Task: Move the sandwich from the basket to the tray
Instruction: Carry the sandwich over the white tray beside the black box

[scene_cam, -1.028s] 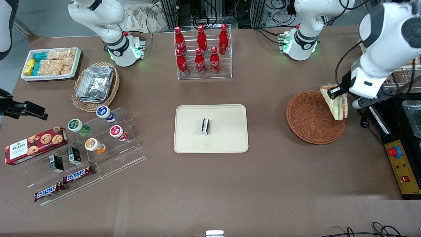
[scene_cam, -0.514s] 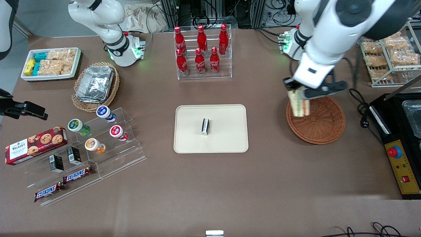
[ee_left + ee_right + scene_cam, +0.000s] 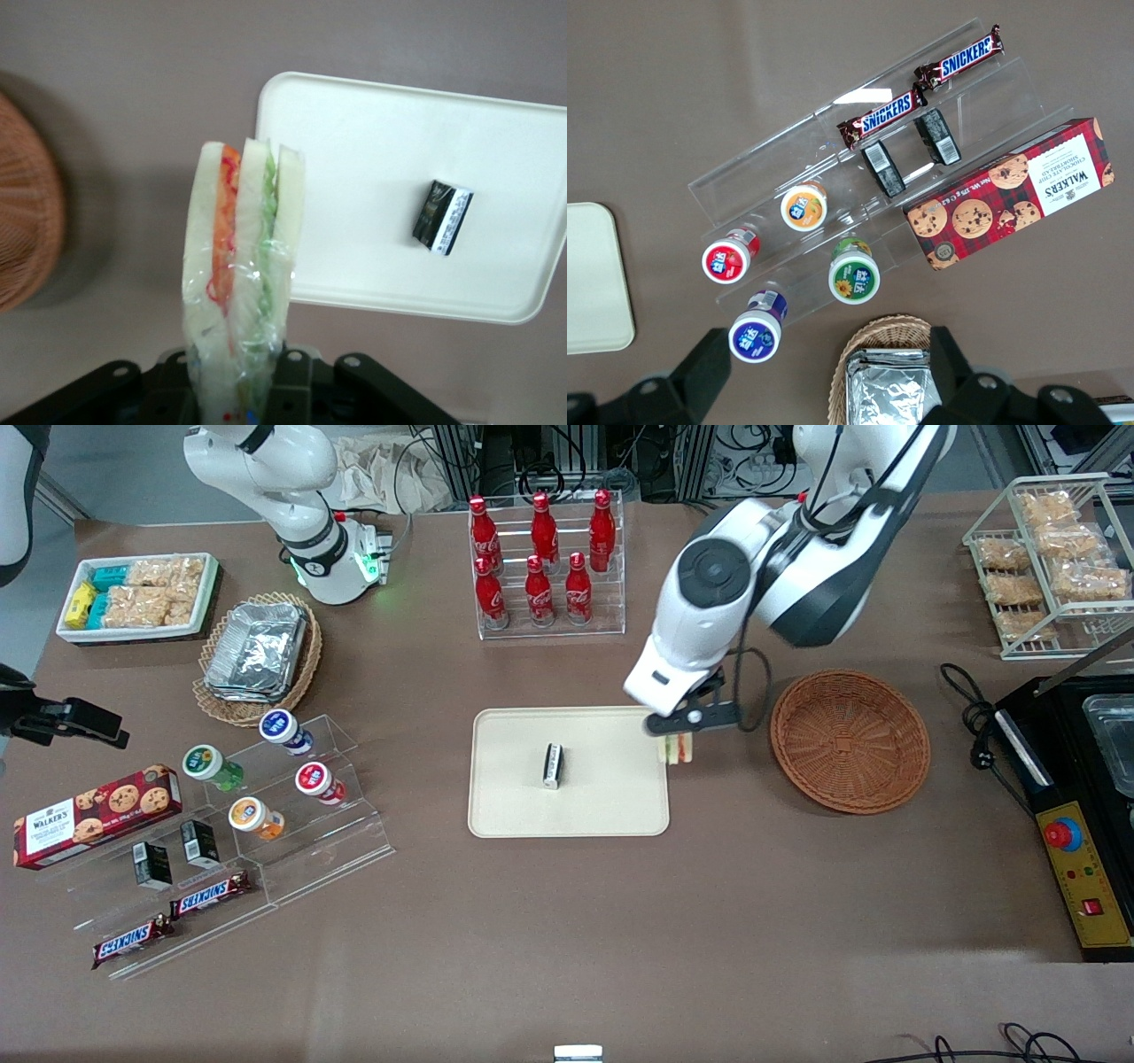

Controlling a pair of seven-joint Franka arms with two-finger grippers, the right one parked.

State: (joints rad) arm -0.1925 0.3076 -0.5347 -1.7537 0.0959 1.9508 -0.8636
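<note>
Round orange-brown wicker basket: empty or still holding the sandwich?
Empty. The round orange-brown wicker basket shows bare weave; the gripper holds the wrapped triangular sandwich at the beige tray's edge.

Count, one moment:

- Cola bottles (image 3: 539, 558): 6, in clear rack.
- Snickers bars (image 3: 210, 894): 2.
- Lidded cups (image 3: 257, 817): 4 (blue, green, red, orange lids).
- Small black boxes on the clear step stand (image 3: 152, 864): 2; a third black pack (image 3: 552, 765) on tray.
- Cookie box (image 3: 93, 814): 1.
- Wicker baskets: 2, one brown (image 3: 849, 741), one pale (image 3: 306, 664) with foil trays.
- Beige tray (image 3: 611, 797): 1.
- Sandwich (image 3: 679, 749): 1, in hand (image 3: 684, 724).
</note>
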